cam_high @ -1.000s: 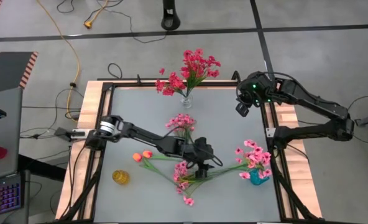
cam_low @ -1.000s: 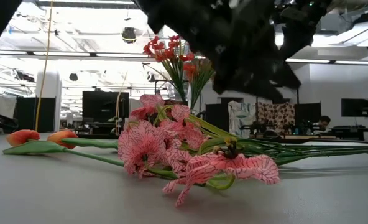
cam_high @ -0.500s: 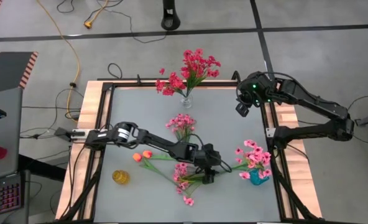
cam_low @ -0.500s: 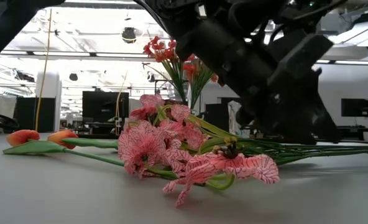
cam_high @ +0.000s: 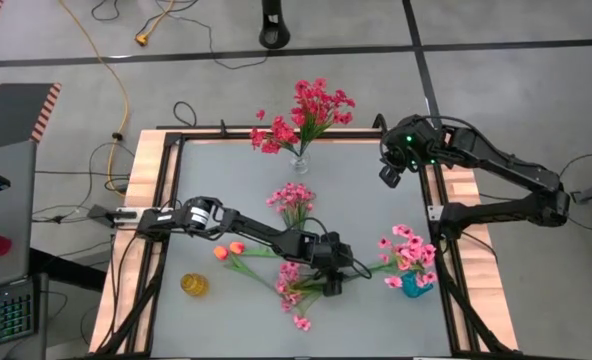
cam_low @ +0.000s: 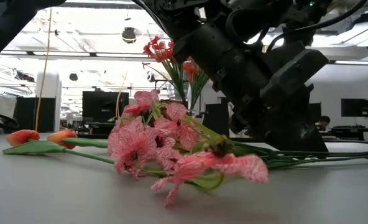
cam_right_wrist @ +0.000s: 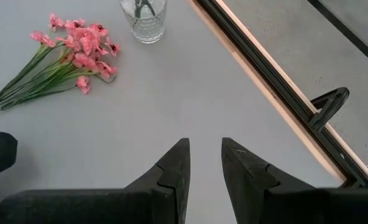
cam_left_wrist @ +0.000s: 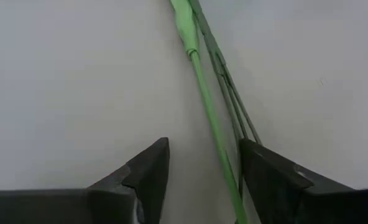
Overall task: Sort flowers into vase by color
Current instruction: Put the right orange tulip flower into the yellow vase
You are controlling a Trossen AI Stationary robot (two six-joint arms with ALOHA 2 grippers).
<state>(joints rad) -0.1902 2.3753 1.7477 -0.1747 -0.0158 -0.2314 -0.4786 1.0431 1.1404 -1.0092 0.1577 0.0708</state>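
A pink spray (cam_high: pixel 292 288) lies flat on the table near its near edge, and its thin green stems (cam_left_wrist: pixel 207 112) run toward the blue vase. My left gripper (cam_high: pixel 331 278) is low over those stems, open, with one finger on each side of them (cam_left_wrist: pixel 204 149). In the low view it stands right behind the blooms (cam_low: pixel 171 149). Two orange tulip buds (cam_high: pixel 228 250) lie to the left of the spray. A second pink bunch (cam_high: pixel 294 197) lies at mid-table. My right gripper (cam_high: pixel 386 178) hovers over the table's far right side, narrowly open (cam_right_wrist: pixel 204 144) and holding nothing. My left gripper comes from above, pointing down, with its fingers across the pink spray's stems. The stems run close along the inner side of one finger (cam_left_wrist: pixel 249 180) and seem to touch it. The other finger (cam_left_wrist: pixel 153 177) stands clear. The spray lies on the table.
A clear glass vase (cam_high: pixel 301 158) with magenta-red flowers stands at the far edge. A blue vase (cam_high: pixel 414 286) with pink flowers stands near the right edge. A small yellow glass (cam_high: pixel 194 284) stands near left. A dark frame and wooden rails (cam_high: pixel 446 215) border the table.
My left gripper has moved toward the near edge and come down to the table over the pink spray's stems. In the last half second the spray's blooms have shifted a little to the left in the low view.
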